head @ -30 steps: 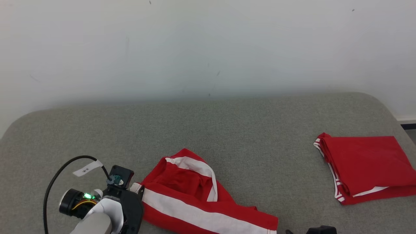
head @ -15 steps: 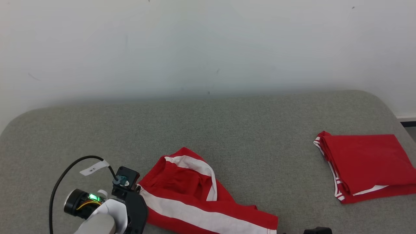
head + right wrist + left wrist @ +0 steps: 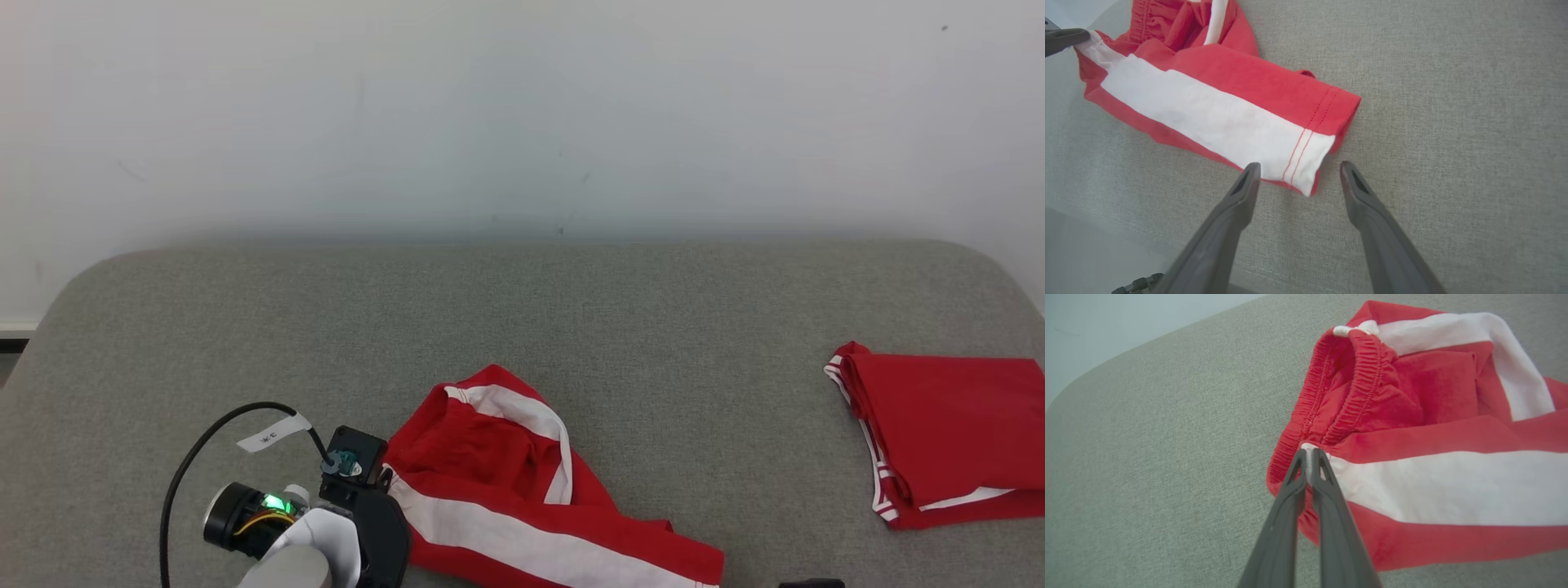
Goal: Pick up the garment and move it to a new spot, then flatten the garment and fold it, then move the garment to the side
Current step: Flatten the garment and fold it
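Your right gripper (image 3: 1298,171) stands open and empty, close by the leg hem of the red-and-white garment (image 3: 1220,110), which lies crumpled at the near edge of the grey cushion (image 3: 490,327). Your left gripper (image 3: 1309,455) is pinched shut on its waistband corner. That bite is thin and liable to slip when you lift. A folded red garment (image 3: 955,441) lies far right, well apart.

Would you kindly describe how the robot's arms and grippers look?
The left gripper and right gripper each have two long, dark grey, tapering fingers with slotted tips. The left forearm is pale, its wrist black with a green light, a looping black cable and a white tag.
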You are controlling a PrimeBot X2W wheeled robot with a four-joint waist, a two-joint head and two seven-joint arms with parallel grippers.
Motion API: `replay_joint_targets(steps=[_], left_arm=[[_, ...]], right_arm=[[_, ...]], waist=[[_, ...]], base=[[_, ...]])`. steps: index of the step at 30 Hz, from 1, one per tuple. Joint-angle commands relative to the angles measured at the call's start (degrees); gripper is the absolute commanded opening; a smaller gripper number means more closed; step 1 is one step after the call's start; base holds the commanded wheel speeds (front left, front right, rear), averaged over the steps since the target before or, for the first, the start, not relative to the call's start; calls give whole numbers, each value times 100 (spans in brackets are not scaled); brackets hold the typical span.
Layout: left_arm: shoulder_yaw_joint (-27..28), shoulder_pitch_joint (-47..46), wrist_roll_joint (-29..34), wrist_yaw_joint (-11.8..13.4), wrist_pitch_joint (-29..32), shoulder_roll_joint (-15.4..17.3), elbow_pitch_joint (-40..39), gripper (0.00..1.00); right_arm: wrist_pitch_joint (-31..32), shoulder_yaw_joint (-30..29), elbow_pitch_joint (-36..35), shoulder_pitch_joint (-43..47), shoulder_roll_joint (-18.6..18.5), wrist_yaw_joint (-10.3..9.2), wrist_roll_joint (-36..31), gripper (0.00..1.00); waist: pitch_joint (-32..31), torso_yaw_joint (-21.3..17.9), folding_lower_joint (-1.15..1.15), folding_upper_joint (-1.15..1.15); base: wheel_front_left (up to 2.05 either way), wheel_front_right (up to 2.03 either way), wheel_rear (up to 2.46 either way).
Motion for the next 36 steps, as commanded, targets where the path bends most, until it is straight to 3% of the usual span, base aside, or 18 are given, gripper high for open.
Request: replay_joint_targets(steps=[1, 8, 10, 11, 12, 14, 16, 17, 28, 32, 36], left_arm=[[0, 17, -25, 30, -42, -34, 22, 0], [1, -67, -49, 38, -87, -16, 57, 0], [3, -77, -57, 41, -92, -11, 67, 0], [2, -82, -64, 47, -94, -10, 70, 0], [1, -84, -67, 52, -102, -10, 71, 0], [5, -86, -70, 79, -123, -5, 70, 0], [20, -78, -81, 99, -152, 3, 72, 0], [31, -74, -92, 124, -165, 6, 70, 0], [492, -194, -319, 379, -855, 25, -317, 0], [1059, -261, -922, 222, -1133, -77, -649, 0], [1277, -682, -1058, -7, -1151, 50, -908, 0]], right_arm=[[-14, -59, 60, -100, -2, -15, 32, 100], [-74, -63, 373, -293, -1, -15, 179, 97], [-79, -36, 473, -346, -1, -15, 206, 72], [-85, -25, 515, -362, -2, -15, 230, 66], [-92, -19, 555, -379, -2, -15, 248, 49], [-121, -8, 615, -416, -1, -15, 269, 41], [-127, 9, 656, -433, -2, -15, 289, 21], [-139, 15, 667, -438, -2, -15, 291, 0], [-419, -187, 72, -687, -1, -15, 325, 0], [-468, -379, -289, -1257, -1, -15, 225, 0], [-316, -300, -368, -2223, -88, -15, 478, 0]], waist=[[-14, 29, 0, 0], [-5, 50, 0, 0], [-2, 51, 0, 0], [0, 53, 0, 0], [1, 54, 0, 0], [3, 56, 0, 0], [1, 52, 0, 0], [-2, 49, 0, 0], [40, -17, 0, 0], [230, -112, 0, 0], [616, -236, 0, 0]], base=[[0, 0, 0], [0, 0, 0], [0, 0, 0], [0, 0, 0], [0, 0, 0], [0, 0, 0], [0, 0, 0], [0, 0, 0], [0, 0, 0], [0, 0, 0], [0, 0, 0]])
